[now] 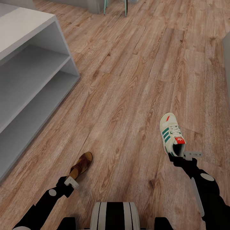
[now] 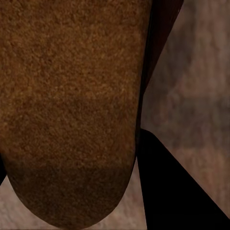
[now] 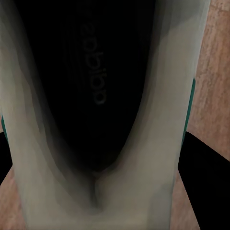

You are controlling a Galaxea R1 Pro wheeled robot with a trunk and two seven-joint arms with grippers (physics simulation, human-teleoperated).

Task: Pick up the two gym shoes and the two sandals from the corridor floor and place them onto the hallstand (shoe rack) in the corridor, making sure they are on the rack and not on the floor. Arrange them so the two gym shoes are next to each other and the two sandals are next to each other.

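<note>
Left gripper (image 1: 72, 180) grasps the sandal (image 1: 82, 164), right gripper (image 1: 179, 154) the gym shoe (image 1: 171, 133) (both by the heel); either may slip while carried toward the shelf unit (image 1: 35, 80) at upper left.

Gym shoe (image 1: 171, 133): cream-white, green side stripes, red-orange tongue tab and toe accent; dark inside in right wrist view. Sandal (image 1: 82, 164): brown, darker straps, tan insole; grainy brown up close (image 2: 67, 105). Corridor floor (image 1: 127, 83): light brown planks, visible grain, knots. Shelf unit (image 1: 28, 73): pale grey-white.
</note>
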